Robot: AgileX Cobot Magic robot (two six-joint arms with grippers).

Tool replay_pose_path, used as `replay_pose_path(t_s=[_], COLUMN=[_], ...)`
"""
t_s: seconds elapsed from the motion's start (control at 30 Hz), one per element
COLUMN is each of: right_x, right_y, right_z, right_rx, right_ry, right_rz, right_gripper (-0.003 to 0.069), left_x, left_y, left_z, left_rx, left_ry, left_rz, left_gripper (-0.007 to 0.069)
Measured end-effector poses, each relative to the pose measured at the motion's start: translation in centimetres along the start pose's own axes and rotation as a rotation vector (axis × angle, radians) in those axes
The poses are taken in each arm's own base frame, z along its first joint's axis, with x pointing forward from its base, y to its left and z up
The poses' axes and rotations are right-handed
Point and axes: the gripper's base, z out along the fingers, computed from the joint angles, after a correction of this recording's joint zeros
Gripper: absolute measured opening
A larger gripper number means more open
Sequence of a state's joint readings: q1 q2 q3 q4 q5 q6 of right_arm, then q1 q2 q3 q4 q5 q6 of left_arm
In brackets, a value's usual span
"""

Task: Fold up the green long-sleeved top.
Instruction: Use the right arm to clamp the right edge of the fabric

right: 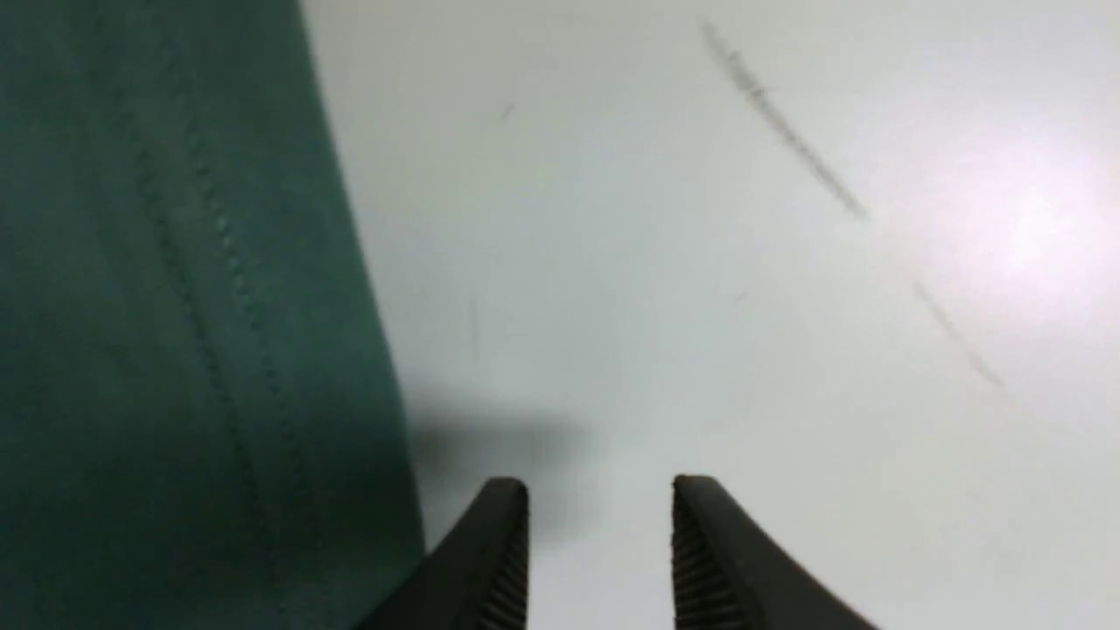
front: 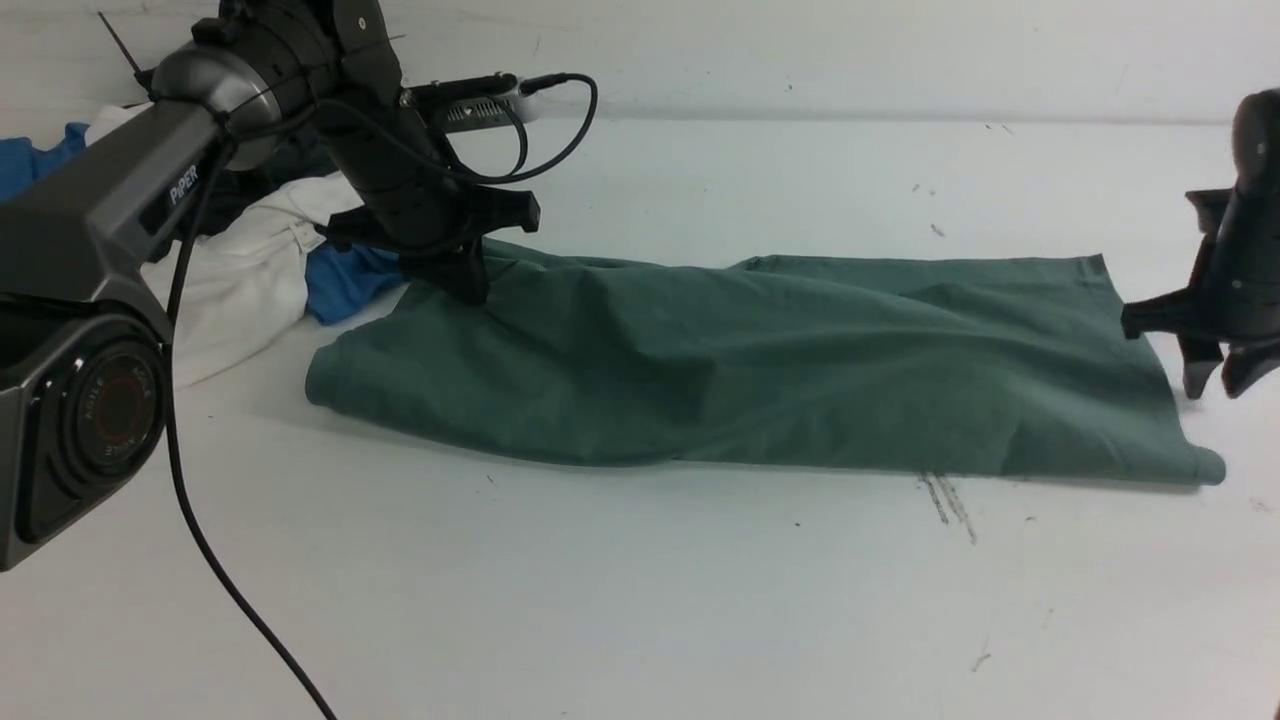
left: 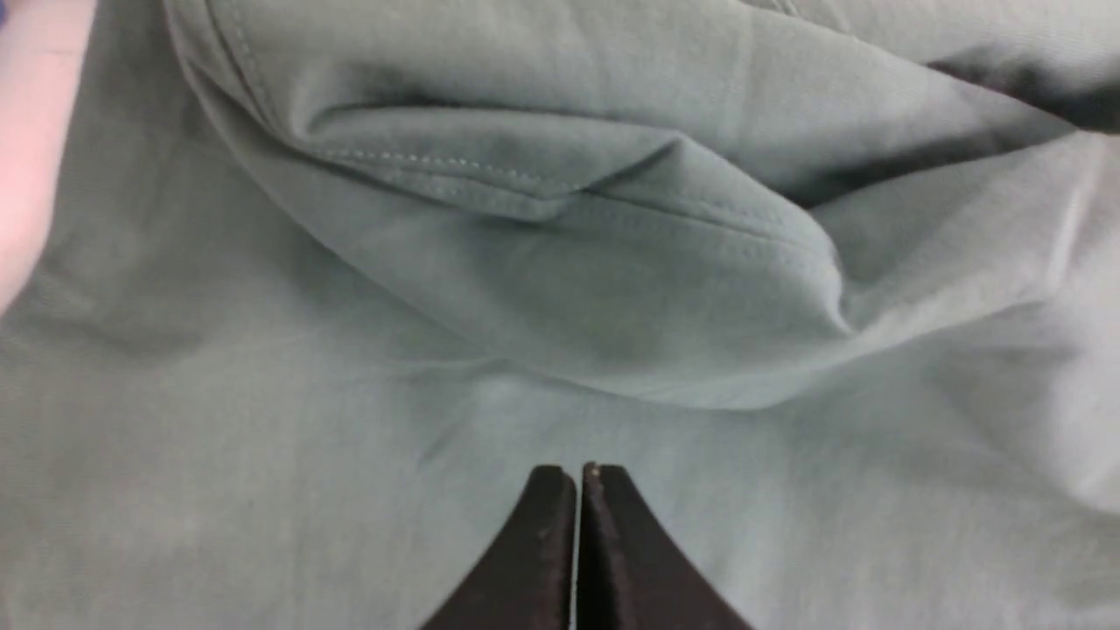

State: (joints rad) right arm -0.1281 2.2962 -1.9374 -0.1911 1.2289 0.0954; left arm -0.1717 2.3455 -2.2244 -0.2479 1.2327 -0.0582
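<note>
1. The top (front: 760, 370) lies as a long, rumpled band across the middle of the table (front: 640, 600). Those bulges could spoil the next fold.
2. The left gripper (front: 470, 285), pressed together, hovers above the top's left end. Lowering might drag cloth or snag the clothes (front: 250, 270) just beside it.
3. The right gripper (front: 1217, 388), spread and empty, hangs just off the right hem. Closing there would catch nothing.

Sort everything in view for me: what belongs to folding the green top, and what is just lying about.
Belongs to the job:
green long-sleeved top, laid out lengthwise
left tool, shut, at the top's left end
right tool, open, empty, beside the top's right edge

Just lying about:
white garment, heaped at far left
blue garment, next to it
</note>
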Motion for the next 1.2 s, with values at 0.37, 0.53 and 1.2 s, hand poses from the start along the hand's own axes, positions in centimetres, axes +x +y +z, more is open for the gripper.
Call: replay_pose_path(t_s=[0.37,0.53,1.2], right_x=[-0.6,-0.6,-0.6], right_y=[0.7,1.3,2.7], right_z=[-1.3,2.0,1.8], right_rx=[-0.309,-0.315,-0.286], right_ry=[-0.030,0.026,0.004], right_rz=[0.072,0.062,-0.042], right_gripper=[0.0542,0.0569,0.0025], left_x=[0.0,0.0,-0.6], left_y=[0.0,0.0,2.2], left_z=[0.0,0.0,-6.1], left_rx=[0.000,0.000,-0.007], left_ry=[0.000,0.000,-0.117], left_rz=[0.000,0.000,-0.018], left_gripper=[-0.0004,-0.0004,-0.0003])
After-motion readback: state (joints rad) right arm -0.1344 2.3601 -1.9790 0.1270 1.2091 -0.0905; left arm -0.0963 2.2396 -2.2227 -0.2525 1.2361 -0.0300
